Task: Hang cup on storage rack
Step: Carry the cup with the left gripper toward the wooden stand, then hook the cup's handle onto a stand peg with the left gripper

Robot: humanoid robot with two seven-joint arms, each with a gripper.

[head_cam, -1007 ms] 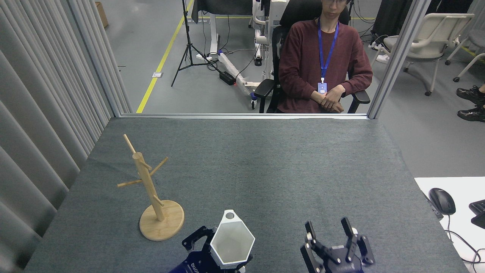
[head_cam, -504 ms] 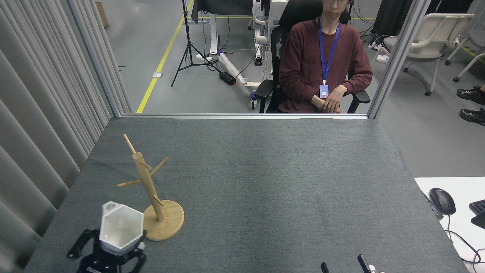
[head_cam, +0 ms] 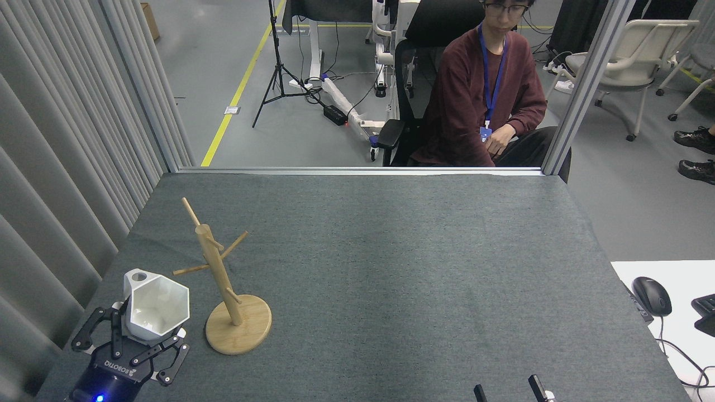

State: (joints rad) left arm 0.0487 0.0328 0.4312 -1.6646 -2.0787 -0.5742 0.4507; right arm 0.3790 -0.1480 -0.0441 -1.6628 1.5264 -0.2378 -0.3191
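Faceted white cup [head_cam: 155, 306] beside wooden rack [head_cam: 223, 285]

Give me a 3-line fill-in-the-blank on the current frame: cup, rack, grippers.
1. The white cup is held by the ____ gripper.
2. The cup sits to the ____ of the storage rack in the head view.
3. On the rack's pegs hang ____ cups.

Missing words: left; left; no

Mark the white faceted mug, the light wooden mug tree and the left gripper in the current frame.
white faceted mug [head_cam: 156, 307], head view, on its inner wall.
light wooden mug tree [head_cam: 217, 271], head view, on the upright post.
left gripper [head_cam: 134, 338], head view, midway between its fingertips, at the mug's base.
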